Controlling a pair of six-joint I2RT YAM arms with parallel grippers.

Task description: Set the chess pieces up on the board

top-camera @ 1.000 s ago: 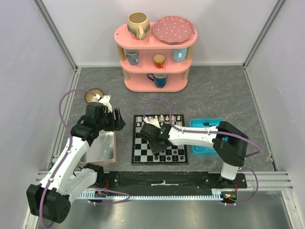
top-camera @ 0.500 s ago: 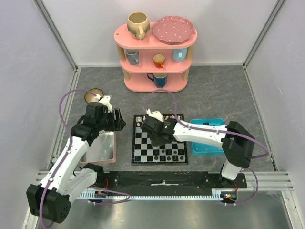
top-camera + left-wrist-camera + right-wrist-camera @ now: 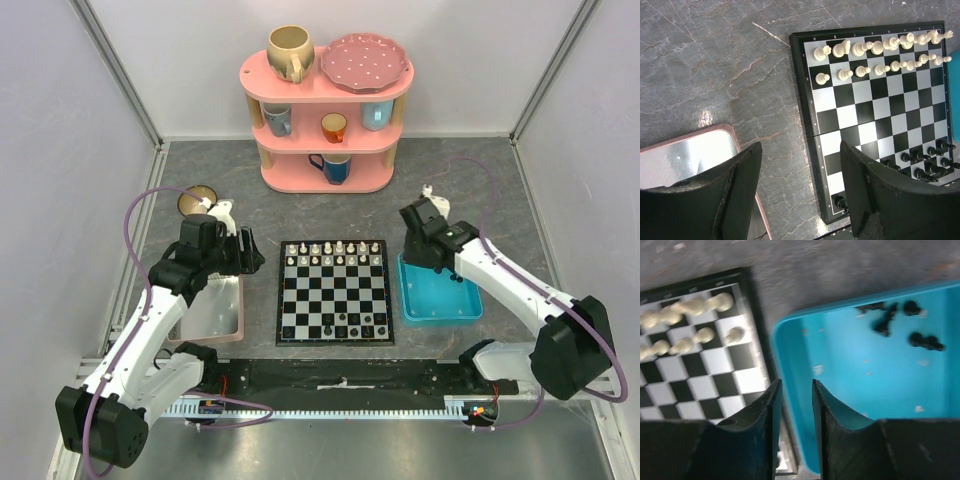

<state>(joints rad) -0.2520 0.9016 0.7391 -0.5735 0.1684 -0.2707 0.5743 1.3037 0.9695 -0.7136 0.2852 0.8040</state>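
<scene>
— Right tool?
— Narrow gap, empty; arm stretched over blue tray edge beside the board. Black chess pieces lie inside.
— Left tool?
— Wide, empty, elbow bent, hovering left of board.
</scene>
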